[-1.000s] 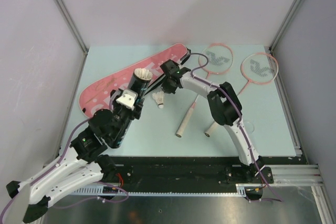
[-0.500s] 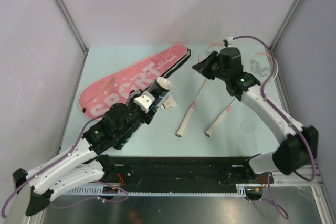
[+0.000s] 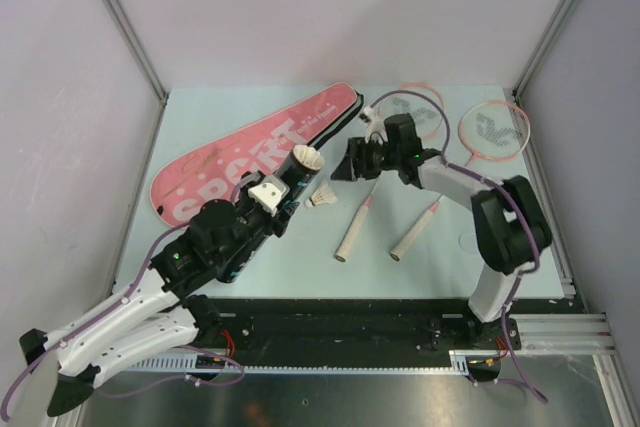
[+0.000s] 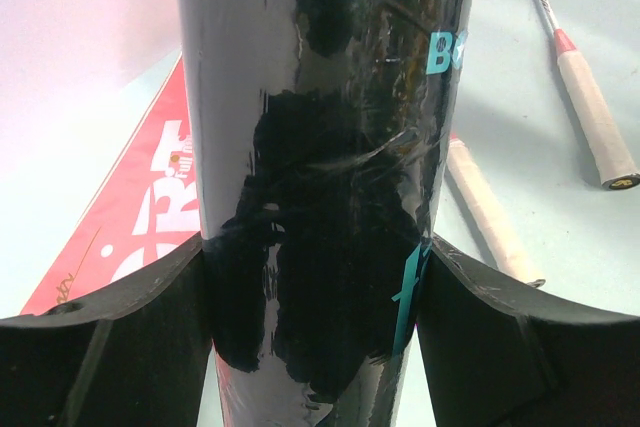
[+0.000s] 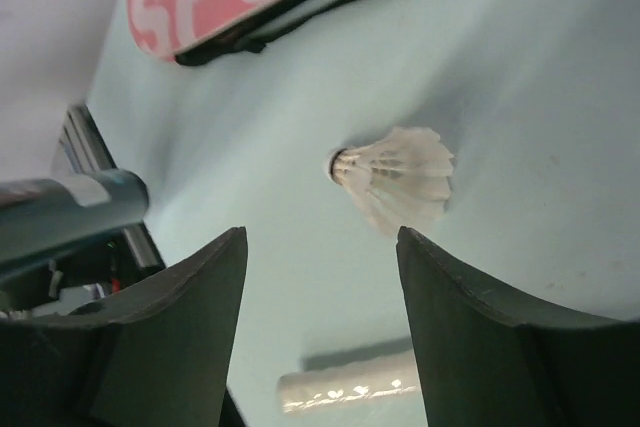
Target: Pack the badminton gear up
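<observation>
The pink bag (image 3: 240, 155) lies slantwise from the left edge of the table (image 3: 300, 269) toward the middle of the far edge, lettered side up. Neither racket is in it yet.

Just on its near side, the left gripper (image 3: 265, 195) is clenched on the black tube (image 4: 320, 147). It holds the tube tilted, with the open mouth raised toward the table's centre. A loaded shuttlecock (image 3: 309, 159) shows white in that mouth.

A little past it, the loose shuttlecock (image 5: 395, 179) lies on its side on the bare surface near the centre, apart from the tube. The right gripper (image 3: 347, 164) hangs close over it, its jaws spread with nothing between them. In the wrist view the shuttlecock lies just ahead of the gap.

Further right, the first racket (image 3: 352, 232) and the second racket (image 3: 415, 230) lie flat. Their heads point to the far right corner and their handles to the near edge.

The step in hand looks like filling the tube with shuttlecocks. The next move probably calls for the right gripper to come down around the loose one and pinch it lightly enough to spare the feathers. It would then line it up with the tube's mouth while the left arm holds the tube steady.
</observation>
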Robot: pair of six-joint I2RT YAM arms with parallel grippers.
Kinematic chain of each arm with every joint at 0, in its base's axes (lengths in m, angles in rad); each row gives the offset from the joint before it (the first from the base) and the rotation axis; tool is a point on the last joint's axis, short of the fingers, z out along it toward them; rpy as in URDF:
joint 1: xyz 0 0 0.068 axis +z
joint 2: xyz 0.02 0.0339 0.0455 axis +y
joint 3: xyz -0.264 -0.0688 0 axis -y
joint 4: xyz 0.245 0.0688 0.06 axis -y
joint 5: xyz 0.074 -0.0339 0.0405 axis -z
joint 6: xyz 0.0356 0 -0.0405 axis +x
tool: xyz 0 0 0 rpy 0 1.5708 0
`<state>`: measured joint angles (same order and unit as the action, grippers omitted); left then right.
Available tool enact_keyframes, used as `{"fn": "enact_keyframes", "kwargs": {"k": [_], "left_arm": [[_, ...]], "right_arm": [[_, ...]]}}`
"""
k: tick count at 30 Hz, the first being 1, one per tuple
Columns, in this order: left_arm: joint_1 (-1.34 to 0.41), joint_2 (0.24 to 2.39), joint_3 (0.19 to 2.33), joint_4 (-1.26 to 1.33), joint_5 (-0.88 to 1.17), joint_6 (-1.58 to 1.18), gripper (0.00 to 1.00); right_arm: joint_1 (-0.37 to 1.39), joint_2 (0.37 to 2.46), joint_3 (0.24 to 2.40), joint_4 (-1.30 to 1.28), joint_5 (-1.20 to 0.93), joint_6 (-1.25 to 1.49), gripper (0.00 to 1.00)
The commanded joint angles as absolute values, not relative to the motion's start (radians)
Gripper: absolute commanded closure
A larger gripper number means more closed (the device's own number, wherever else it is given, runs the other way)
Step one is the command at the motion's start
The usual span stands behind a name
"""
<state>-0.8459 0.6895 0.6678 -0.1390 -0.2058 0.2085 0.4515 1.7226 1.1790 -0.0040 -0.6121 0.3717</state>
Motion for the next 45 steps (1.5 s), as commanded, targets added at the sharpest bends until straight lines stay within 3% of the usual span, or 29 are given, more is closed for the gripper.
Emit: {"fn": "enact_keyframes", "kwargs": {"k": [1, 11, 14, 15, 16, 23, 29, 34, 45], "left_arm": [[-0.844, 0.673, 0.703, -0.081, -0.206, 0.219, 0.86], [-0.844, 0.678, 0.703, -0.083, -0.19, 0.212, 0.86], [-0.844, 0.678, 0.703, -0.081, -0.187, 0.215, 0.86], [-0.844, 0.68, 0.703, -0.081, -0.187, 0.216, 0.86], [-0.844, 0.683, 0.701, -0.081, -0.183, 0.216, 0.86], [-0.844, 0.739, 0.713, -0.084, -0.063, 0.224, 0.85], [-0.844, 0.768, 0.713, -0.097, 0.095, 0.25, 0.85], [-0.844, 0.793, 0.718, -0.113, 0.24, 0.271, 0.84], [-0.845, 0.808, 0.718, -0.13, 0.242, 0.287, 0.85]], "right_arm": [[0.479, 1.849, 1.225, 0.163, -0.741, 0.227, 0.35], [0.532, 2.014, 1.25, 0.273, -0.762, 0.27, 0.47], [0.526, 1.979, 1.253, 0.266, -0.744, 0.311, 0.72], [0.52, 1.945, 1.253, 0.246, -0.736, 0.317, 0.95], [0.509, 1.907, 1.253, 0.214, -0.685, 0.336, 1.0], [0.446, 1.426, 1.249, -0.2, -0.519, 0.258, 1.0], [0.472, 1.094, 1.25, -0.379, -0.495, 0.226, 1.0], [0.5, 1.032, 1.258, -0.443, -0.589, 0.2, 1.0], [0.56, 1.016, 1.298, -0.561, -0.588, 0.173, 1.0]]}}
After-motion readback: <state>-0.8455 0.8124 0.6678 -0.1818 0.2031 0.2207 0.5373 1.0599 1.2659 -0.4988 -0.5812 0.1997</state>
